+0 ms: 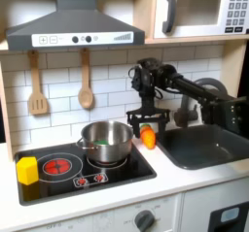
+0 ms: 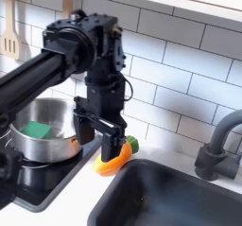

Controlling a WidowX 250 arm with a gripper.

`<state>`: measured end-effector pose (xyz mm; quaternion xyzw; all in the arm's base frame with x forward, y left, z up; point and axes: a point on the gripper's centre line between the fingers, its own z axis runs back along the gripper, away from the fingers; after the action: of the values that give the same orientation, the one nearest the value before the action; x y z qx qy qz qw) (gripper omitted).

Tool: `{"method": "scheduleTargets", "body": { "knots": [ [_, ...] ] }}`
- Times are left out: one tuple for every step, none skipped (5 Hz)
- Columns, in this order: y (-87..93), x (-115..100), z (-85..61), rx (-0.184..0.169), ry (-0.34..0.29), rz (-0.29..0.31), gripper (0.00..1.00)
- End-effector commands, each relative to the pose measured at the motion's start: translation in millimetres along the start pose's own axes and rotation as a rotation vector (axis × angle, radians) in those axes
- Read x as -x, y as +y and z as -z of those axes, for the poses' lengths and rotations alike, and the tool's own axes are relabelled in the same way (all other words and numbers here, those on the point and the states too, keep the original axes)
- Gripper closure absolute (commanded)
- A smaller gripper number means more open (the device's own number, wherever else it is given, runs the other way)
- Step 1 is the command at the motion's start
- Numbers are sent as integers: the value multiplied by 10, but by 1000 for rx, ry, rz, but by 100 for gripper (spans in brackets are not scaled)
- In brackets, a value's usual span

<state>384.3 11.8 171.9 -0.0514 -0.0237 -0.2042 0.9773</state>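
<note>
One steel pot (image 1: pixel 108 141) stands on the stove, with one green item (image 2: pixel 39 130) inside it. One orange carrot (image 1: pixel 148 136) lies beside the pot. One yellow block (image 1: pixel 27 169) sits on the cooktop. Two wooden utensils hang on the wall: one spatula (image 1: pixel 37 85) and one spoon (image 1: pixel 86 81). There is one sink (image 1: pixel 204 146), one faucet (image 2: pixel 218 147) and one microwave (image 1: pixel 199 10).

Matte black jointed arm of boxy segments, ending in a two-fingered claw (image 2: pixel 99 138).
</note>
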Motion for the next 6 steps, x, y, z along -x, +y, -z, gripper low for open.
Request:
{"method": "scheduleTargets", "body": {
  "knots": [
    [138,68,77,30,-57,19,0],
    [92,63,113,60,-80,59,0],
    [68,86,94,102,-84,79,0],
    [78,104,83,113,-89,75,0],
    [81,107,109,118,-88,76,0],
    [101,109,108,113,-104,79,0]
  ]
}}
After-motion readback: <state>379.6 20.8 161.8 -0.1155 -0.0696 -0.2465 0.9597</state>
